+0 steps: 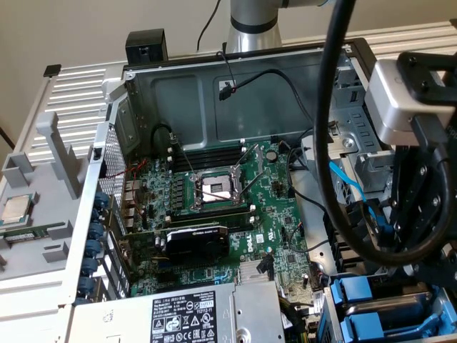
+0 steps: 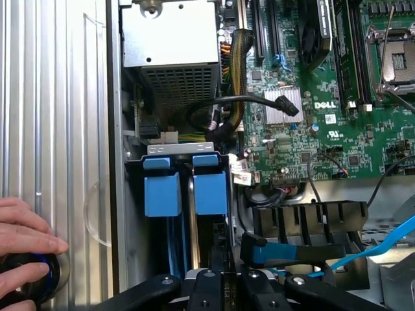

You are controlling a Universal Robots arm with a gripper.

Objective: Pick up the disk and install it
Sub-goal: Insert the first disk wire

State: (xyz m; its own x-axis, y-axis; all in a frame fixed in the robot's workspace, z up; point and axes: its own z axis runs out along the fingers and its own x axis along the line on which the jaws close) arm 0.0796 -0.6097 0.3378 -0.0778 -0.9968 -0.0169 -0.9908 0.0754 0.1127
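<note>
Two blue plastic carriers stand side by side in the drive bay at the case's edge. One is the disk (image 2: 211, 188) (image 1: 353, 291), seen end-on, and its metal body shows as a silvery side between the carriers. The other carrier (image 2: 162, 189) sits beside it. My gripper (image 2: 224, 277) (image 1: 418, 250) hangs over the bay, in line with the slot just beside the disk's blue end. Its black fingers stand close together, shut, and I cannot make out anything between them.
The grey power-supply box (image 2: 170, 32) (image 1: 193, 314) borders the bay. The green motherboard (image 1: 214, 214) fills the case. A blue flat cable (image 2: 382, 241) and a thick black hose (image 1: 328, 143) run near my gripper. A hand (image 2: 26, 233) rests on a black knob (image 2: 29, 275) outside the case.
</note>
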